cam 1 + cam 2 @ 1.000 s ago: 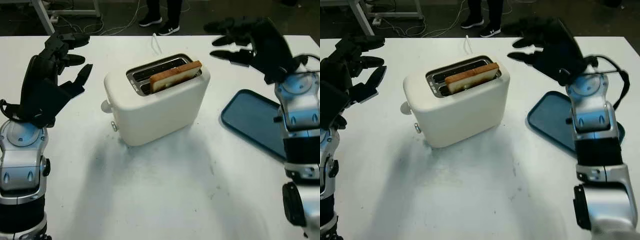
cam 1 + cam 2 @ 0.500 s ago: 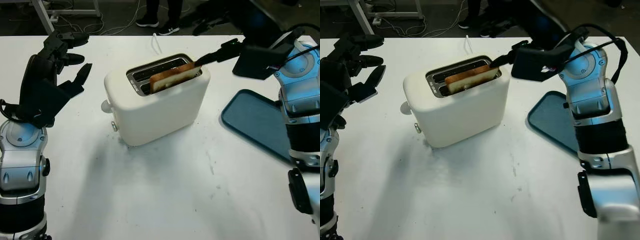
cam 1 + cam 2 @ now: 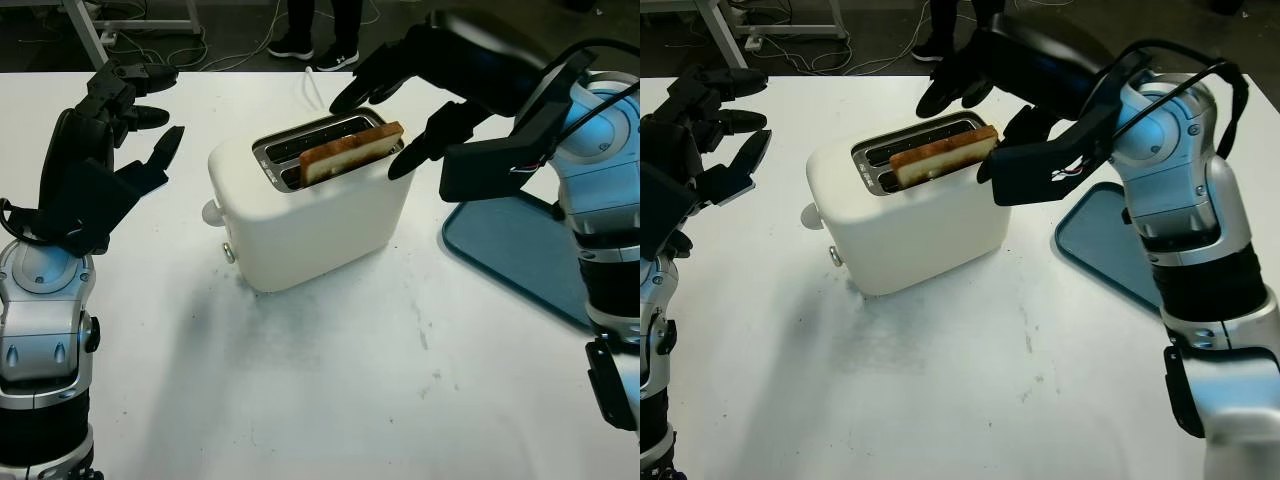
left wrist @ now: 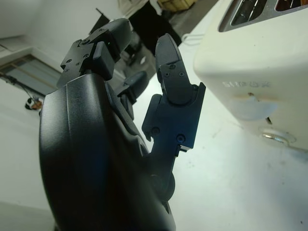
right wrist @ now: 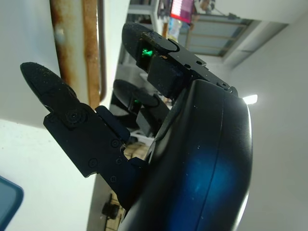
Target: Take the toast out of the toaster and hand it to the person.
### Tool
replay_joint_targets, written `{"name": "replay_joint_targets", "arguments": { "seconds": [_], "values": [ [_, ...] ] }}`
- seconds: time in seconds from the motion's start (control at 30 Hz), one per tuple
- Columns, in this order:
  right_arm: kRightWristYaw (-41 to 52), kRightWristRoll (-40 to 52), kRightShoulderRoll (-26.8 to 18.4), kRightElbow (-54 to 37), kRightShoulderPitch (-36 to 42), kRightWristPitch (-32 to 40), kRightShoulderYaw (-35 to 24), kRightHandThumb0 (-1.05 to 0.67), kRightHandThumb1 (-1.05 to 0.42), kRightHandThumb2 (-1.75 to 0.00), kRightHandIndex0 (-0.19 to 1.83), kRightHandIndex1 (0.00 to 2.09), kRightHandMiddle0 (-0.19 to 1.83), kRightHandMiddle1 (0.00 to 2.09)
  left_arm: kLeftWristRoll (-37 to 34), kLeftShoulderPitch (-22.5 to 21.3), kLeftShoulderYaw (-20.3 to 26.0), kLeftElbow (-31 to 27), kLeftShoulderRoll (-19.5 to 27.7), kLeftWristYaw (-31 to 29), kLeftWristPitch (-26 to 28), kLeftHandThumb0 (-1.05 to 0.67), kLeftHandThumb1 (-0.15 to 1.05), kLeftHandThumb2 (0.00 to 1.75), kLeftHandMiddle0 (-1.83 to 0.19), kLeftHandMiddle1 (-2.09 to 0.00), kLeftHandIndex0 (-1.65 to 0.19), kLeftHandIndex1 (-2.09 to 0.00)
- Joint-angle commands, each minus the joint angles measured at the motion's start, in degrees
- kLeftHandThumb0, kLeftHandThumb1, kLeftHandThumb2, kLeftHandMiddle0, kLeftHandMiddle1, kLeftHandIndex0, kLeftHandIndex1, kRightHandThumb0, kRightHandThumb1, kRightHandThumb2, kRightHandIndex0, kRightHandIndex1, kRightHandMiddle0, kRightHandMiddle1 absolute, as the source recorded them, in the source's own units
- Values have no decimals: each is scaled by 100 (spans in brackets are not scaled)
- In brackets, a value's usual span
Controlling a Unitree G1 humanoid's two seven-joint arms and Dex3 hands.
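The right hand (image 3: 400,110), fingers apart and holding nothing, straddled the near end of the toast (image 3: 350,152), whose long axis ran away from it along the toaster (image 3: 310,215) slot.

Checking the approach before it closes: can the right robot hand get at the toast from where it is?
Probably yes. The right robot hand is open around the toast's raised end, which stands clear of the toaster slot, nothing between.

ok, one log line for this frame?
phase: reach | right robot hand: open, straddling toast end, no grasp | toast: in toaster slot | left robot hand: open, idle beside toaster
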Motion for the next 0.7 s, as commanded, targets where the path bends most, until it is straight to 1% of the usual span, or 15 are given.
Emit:
{"name": "replay_joint_targets", "arguments": {
  "seconds": [0.0, 0.07, 0.13, 0.27, 0.47, 0.5, 0.57, 0.6, 0.63, 0.67],
  "values": [
    [-91, -11, 83, 93, -75, -144, 69, -45, -35, -1, 89, 50, 103, 6, -24, 59, 27, 2, 6, 18, -80, -40, 92, 52, -5, -110, -15, -76],
    [-251, -84, 147, 270, -43, -327, 115, -44, -36, -1, 88, 52, 104, 6, -58, 62, 40, 4, -1, 2, -69, -40, 92, 53, -5, -110, -15, -76],
    [-355, -161, 186, 465, -40, -460, 181, -46, -38, -1, 86, 55, 104, 6, -103, 64, 55, -19, -15, -16, -10, -40, 92, 52, -4, -109, -14, -76],
    [-509, -273, 261, 757, -40, -586, 265, -47, -46, -1, 76, 69, 102, 5, -34, 77, 32, -20, 15, 4, -46, -39, 92, 52, -5, -110, -14, -76],
    [-920, -333, 381, 1290, 6, -897, 283, -44, -53, -1, 72, 82, 103, 5, -58, 58, 33, -21, -10, 4, -16, -39, 92, 53, -6, -110, -15, -76],
    [-1009, -349, 392, 1416, 3, -1001, 287, -44, -53, -1, 72, 89, 104, 5, -69, 51, 35, -24, -19, 4, 9, -39, 92, 53, -5, -110, -15, -76],
    [-1149, -364, 400, 1627, -8, -1192, 286, -46, -55, -1, 69, 136, 105, 6, -82, 48, 39, -28, -28, 4, 36, -40, 92, 53, -4, -110, -14, -76],
    [-1215, -371, 398, 1725, -14, -1290, 283, -47, -56, -1, 68, 154, 106, 6, -83, 49, 40, -34, -33, 6, 52, -41, 92, 52, -4, -110, -14, -76],
    [-1272, -376, 393, 1823, -26, -1393, 283, -49, -57, -1, 71, 166, 106, 6, -91, 49, 42, -45, -40, 5, 76, -41, 92, 52, -3, -109, -14, -76],
    [-1305, -377, 385, 1910, -43, -1476, 284, -49, -57, -1, 71, 170, 106, 6, -96, 48, 41, -58, -45, 6, 101, -41, 92, 52, -3, -109, -13, -75]
  ]
}}
